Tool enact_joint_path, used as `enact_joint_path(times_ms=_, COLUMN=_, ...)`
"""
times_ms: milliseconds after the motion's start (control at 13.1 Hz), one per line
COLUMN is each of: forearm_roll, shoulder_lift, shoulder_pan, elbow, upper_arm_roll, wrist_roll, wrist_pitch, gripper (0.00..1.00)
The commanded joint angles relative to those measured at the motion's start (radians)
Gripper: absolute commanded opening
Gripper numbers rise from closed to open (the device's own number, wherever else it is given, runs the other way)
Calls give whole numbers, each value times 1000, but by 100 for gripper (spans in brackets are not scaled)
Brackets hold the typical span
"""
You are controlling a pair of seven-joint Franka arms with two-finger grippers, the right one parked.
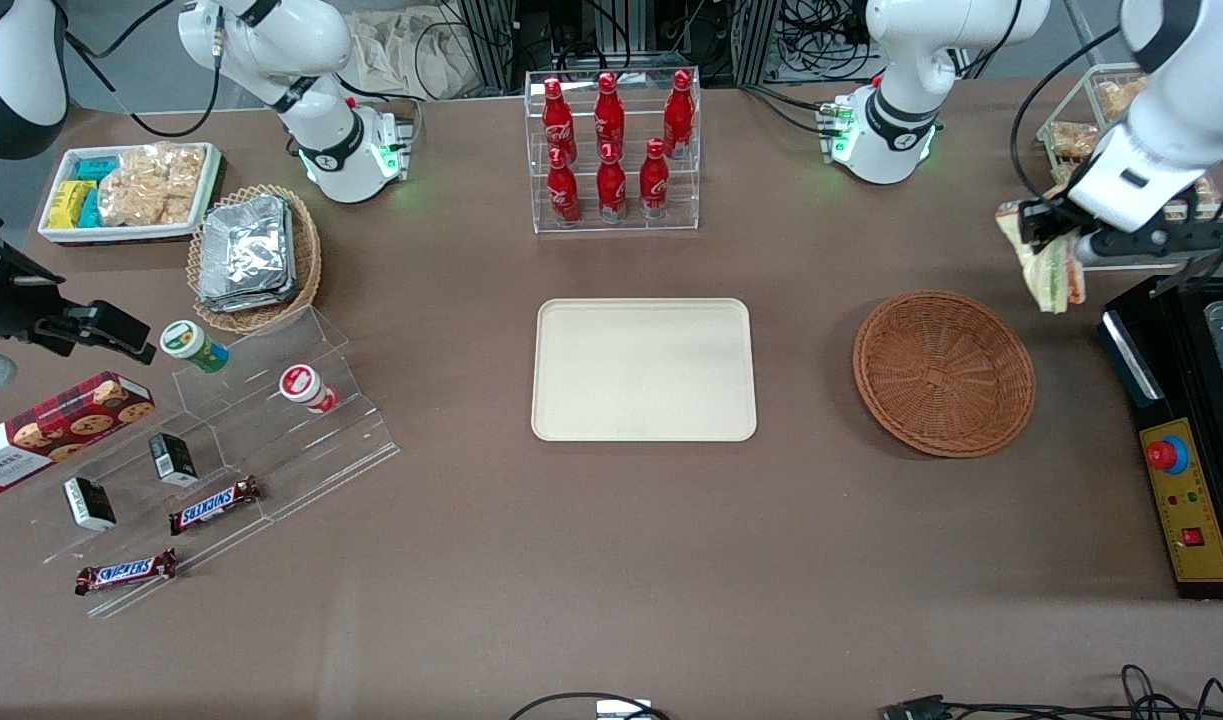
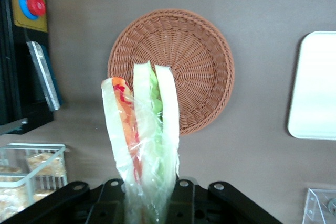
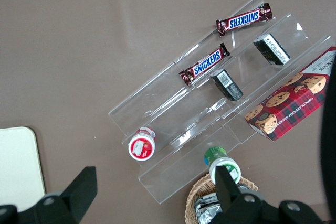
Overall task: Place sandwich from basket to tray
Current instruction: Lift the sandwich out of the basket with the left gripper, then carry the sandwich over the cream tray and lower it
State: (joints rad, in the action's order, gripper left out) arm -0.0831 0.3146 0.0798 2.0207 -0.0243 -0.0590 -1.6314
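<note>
Grip: gripper (image 1: pixel 1061 250) fingers clamped on sandwich (image 1: pixel 1046 262), above surface beside basket (image 1: pixel 943 372).
Risk: slippery wrap may slide free before tray (image 1: pixel 643 369).

White bread with green and red-orange layers is shown in the sandwich (image 2: pixel 144 129), held by the black gripper (image 1: pixel 1056 245); reddish-brown weave marks the basket (image 1: pixel 943 372); the tray (image 1: pixel 643 370) is cream.

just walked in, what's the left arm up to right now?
The left arm's gripper is shut on the sandwich, a wrapped wedge, and holds it in the air, off to the side of the brown basket, toward the working arm's end of the table. The basket has nothing in it. The cream tray, beside the basket toward the table's middle, has nothing on it yet, so the sandwich is picked but not placed.
</note>
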Motion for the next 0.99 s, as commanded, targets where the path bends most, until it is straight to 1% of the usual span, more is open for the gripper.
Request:
enact_joint_path(times_ms=0, forearm_roll=-6, shoulder_lift=-72, shoulder_pan=6, elbow=-160, upper_arm_roll=1, wrist_roll=45, wrist_pitch=109, gripper=0)
enact_joint_path(times_ms=229, forearm_roll=5, shoulder_lift=-103, shoulder_pan=8, elbow=-218, upper_arm_roll=3, wrist_roll=50, wrist_pitch=140, gripper=0)
enact_joint_path(times_ms=306, forearm_roll=6, shoulder_lift=-107, shoulder_pan=20, elbow=-221, upper_arm_roll=23, wrist_roll=30, wrist_pitch=140, gripper=0)
enact_joint_path(times_ms=459, forearm_roll=6, shoulder_lift=-123, shoulder_pan=20, elbow=-232, upper_arm_roll=133, wrist_roll=-97, wrist_pitch=139, gripper=0)
enact_joint_path(times_ms=535, forearm_roll=11, shoulder_lift=-155, shoulder_pan=20, elbow=-272, upper_arm_roll=192, wrist_roll=-163, wrist_pitch=145, gripper=0)
enact_joint_path(times_ms=688, forearm_roll=61, shoulder_lift=-239, shoulder_pan=20, elbow=-376, upper_arm_roll=317, wrist_roll=-343, wrist_pitch=185, gripper=0)
enact_joint_path(times_ms=765, forearm_roll=66, shoulder_lift=-293, shoulder_pan=20, elbow=-440, upper_arm_roll=384, wrist_roll=-443, wrist_pitch=209, gripper=0)
enact_joint_path(times_ms=918, forearm_roll=65, shoulder_lift=-371, shoulder_pan=21, elbow=-525, upper_arm_roll=495, wrist_roll=-574, wrist_pitch=216, gripper=0)
